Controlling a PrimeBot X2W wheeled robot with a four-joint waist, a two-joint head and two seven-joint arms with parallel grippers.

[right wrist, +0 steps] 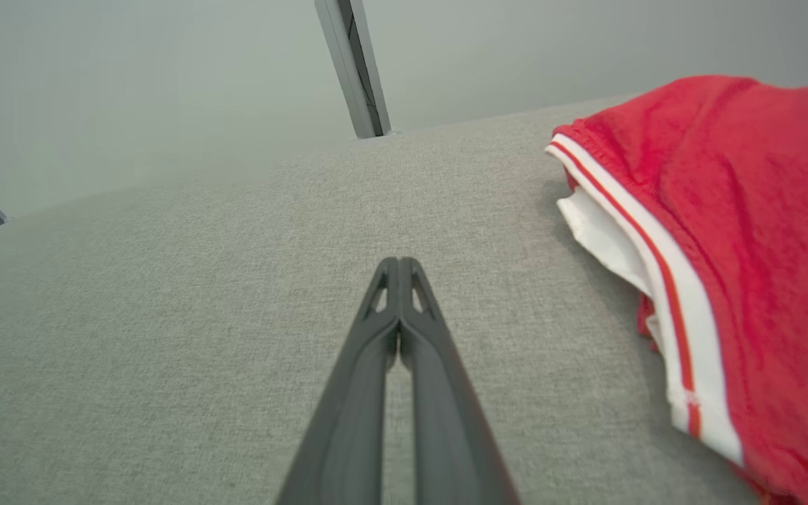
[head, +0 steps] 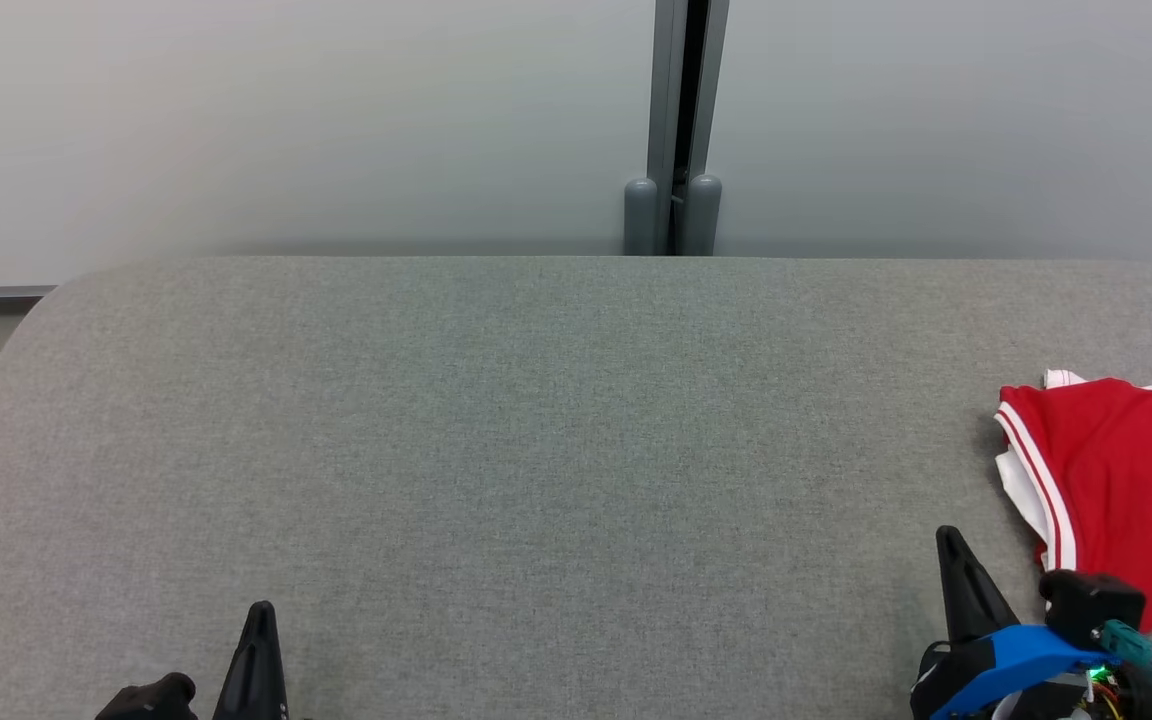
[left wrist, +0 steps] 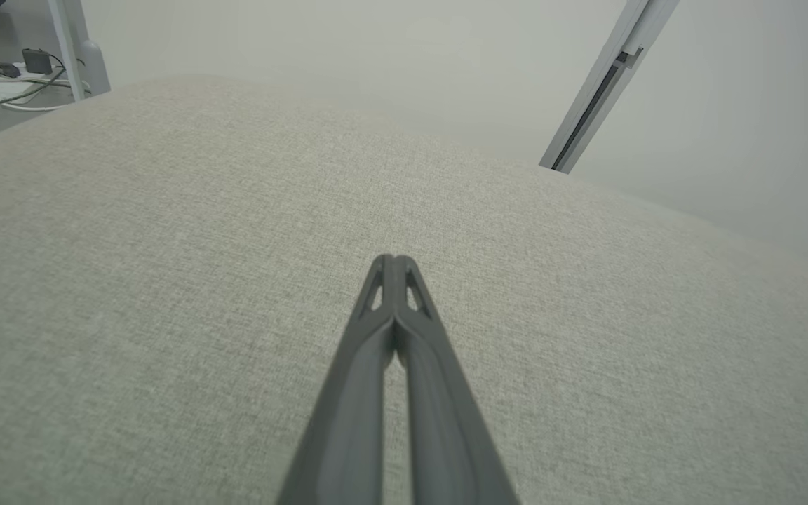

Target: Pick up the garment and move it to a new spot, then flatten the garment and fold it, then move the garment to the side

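Head view: one grey fabric-covered table (head: 536, 430). One red garment (head: 1126, 480), white striped trim, lying bunched at the table's right edge, ungripped. Left gripper (head: 261, 615), near left, fingers pressed together, holding nothing. Right gripper (head: 949, 540), near right, beside the garment, fingers pressed together, holding nothing.

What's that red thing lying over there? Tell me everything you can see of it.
The garment is soft red cloth with a white hem band carrying thin red stripes and white fabric showing beneath. It lies bunched on the grey table, at its right side, running out of the picture. Nothing but the table seems to touch it.
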